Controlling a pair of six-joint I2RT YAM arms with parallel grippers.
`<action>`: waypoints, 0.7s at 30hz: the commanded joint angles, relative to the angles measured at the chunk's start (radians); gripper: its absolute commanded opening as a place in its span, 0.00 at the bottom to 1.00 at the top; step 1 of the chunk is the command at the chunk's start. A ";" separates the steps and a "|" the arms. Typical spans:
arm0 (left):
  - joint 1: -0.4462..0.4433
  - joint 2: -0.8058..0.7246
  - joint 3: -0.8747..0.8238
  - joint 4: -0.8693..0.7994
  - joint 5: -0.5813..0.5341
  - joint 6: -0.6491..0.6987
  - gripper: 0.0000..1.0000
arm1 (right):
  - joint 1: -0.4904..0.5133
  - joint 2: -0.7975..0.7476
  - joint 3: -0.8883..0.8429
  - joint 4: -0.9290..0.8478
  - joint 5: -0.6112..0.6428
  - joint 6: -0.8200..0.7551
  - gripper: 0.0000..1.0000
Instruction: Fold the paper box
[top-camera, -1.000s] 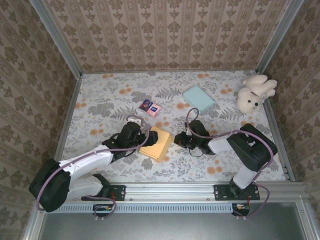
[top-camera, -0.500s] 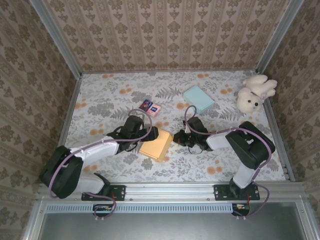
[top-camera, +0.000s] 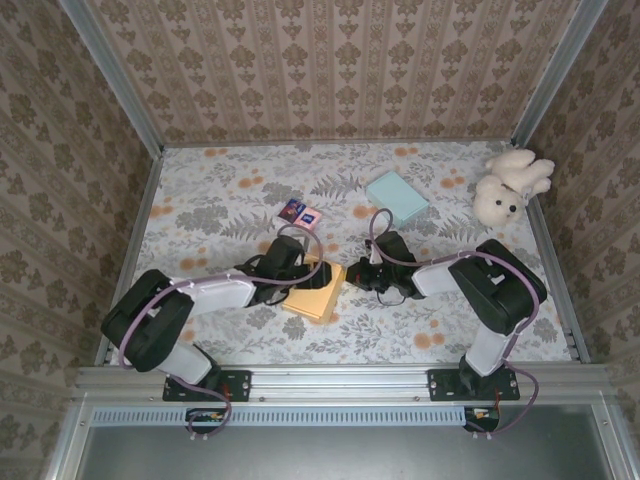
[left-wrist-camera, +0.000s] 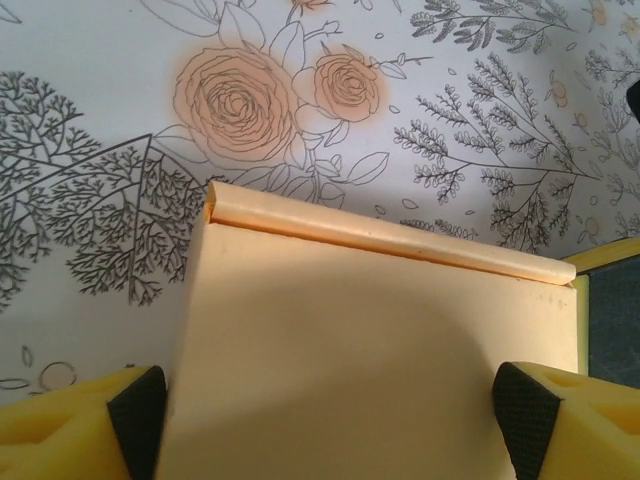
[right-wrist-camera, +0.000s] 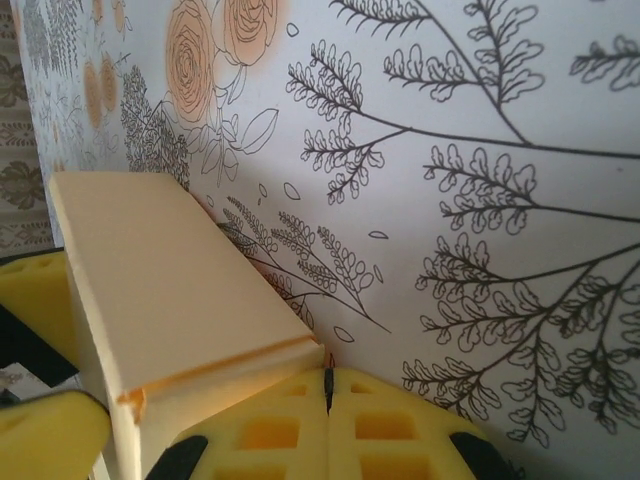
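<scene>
Floral table bears paper box, teal box, plush toy, packets

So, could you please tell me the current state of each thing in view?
paper box: closed, lying flat.
left gripper: open wide, fingers over the paper box; contact unclear.
right gripper: shut, tips at the paper box's corner.
blue box: closed, lying flat.
two small packets: flat, side by side.
plush toy: lying in the far right corner.
</scene>
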 joint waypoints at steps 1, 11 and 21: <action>-0.078 0.051 0.044 0.106 0.085 -0.029 0.85 | -0.001 0.120 0.001 -0.060 0.153 -0.053 0.00; -0.259 0.152 0.162 0.136 0.101 -0.027 0.81 | -0.001 0.128 0.012 -0.075 0.155 -0.079 0.00; -0.306 0.205 0.257 0.094 0.110 -0.011 0.80 | 0.001 0.134 0.010 -0.059 0.153 -0.078 0.00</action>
